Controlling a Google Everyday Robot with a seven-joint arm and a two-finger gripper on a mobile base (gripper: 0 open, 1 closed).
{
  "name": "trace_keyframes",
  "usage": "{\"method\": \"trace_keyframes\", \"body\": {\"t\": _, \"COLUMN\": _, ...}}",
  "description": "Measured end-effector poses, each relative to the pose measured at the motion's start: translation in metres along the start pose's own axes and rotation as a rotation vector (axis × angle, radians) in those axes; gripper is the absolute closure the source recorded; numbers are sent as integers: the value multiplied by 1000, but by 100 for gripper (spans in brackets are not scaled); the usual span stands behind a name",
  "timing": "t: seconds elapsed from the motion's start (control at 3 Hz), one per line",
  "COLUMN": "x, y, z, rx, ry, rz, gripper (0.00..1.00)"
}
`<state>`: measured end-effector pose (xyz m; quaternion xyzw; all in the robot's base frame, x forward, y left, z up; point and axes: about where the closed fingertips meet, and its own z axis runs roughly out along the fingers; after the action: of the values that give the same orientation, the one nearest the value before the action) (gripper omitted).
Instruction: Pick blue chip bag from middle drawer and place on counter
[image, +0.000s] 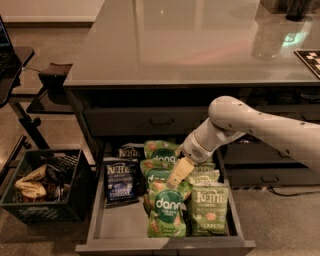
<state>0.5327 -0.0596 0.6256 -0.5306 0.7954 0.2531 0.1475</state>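
Note:
The middle drawer (117, 231) stands pulled open below the counter (200, 45). A blue chip bag (121, 181) with white Kettle lettering lies flat at the drawer's left side, and a second dark Kettle bag (131, 151) lies behind it. Green dang bags (166, 209) and green Kettle bags (209, 210) fill the drawer's middle and right. My gripper (178, 173), on the white arm coming in from the right, hangs over the green bags in the drawer's middle, to the right of the blue bag and apart from it.
A shallower drawer with a dark bar handle (160, 121) sits shut above the open one. A black crate (47, 187) with snack bags stands on the floor to the left. A dark table leg and chair (30, 100) stand behind the crate.

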Motion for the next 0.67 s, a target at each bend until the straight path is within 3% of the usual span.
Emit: {"method": "trace_keyframes", "body": {"t": 0.67, "x": -2, "y": 2, "z": 10, "rx": -15, "ry": -20, "rz": -10, "gripper": 0}}
